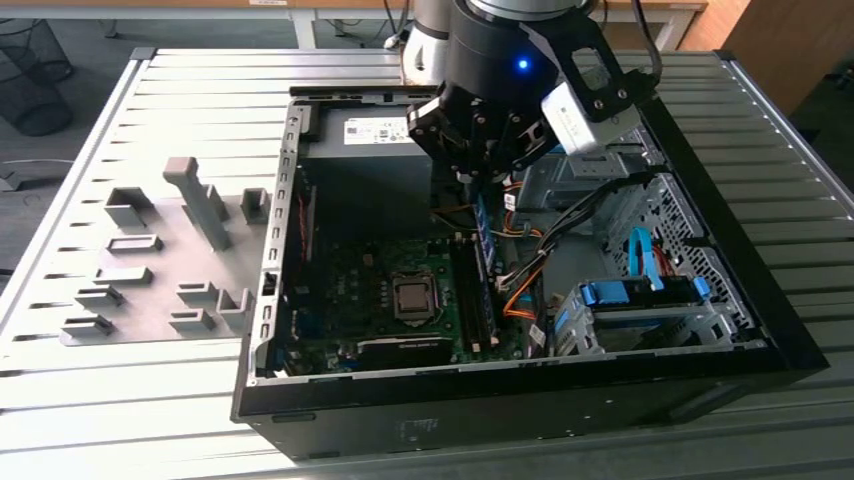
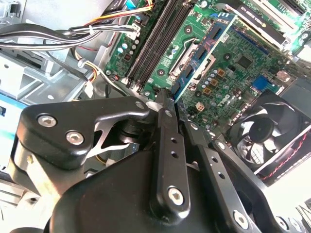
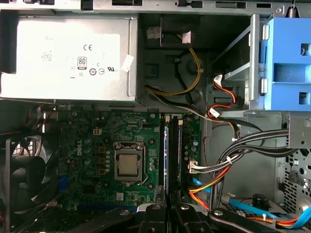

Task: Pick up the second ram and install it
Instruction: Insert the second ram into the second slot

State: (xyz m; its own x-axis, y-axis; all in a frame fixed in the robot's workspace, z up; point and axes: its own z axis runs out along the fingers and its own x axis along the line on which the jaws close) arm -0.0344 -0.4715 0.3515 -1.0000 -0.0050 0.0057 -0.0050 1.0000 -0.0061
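Observation:
My gripper (image 1: 483, 180) hangs inside the open computer case (image 1: 400, 430), shut on the second ram (image 1: 489, 235). This is a thin blue-green stick that slopes down from the fingers toward the motherboard (image 1: 360, 290). In the second wrist view the black fingers (image 2: 165, 121) pinch the ram (image 2: 206, 46) by one end, and it reaches out over the board. The first wrist view shows the ram (image 3: 166, 150) edge-on, running along the black memory slots (image 3: 176, 155) beside the processor socket (image 3: 129, 162). Whether the ram touches a slot I cannot tell.
The grey power supply (image 3: 68, 53) fills the case's far end. A fan (image 3: 24, 165) sits by the board. Bundled cables (image 3: 218, 170) and blue drive-bay clips (image 1: 634, 295) crowd the side past the slots. A grey parts fixture (image 1: 147, 260) lies on the slatted table at the exterior view's left.

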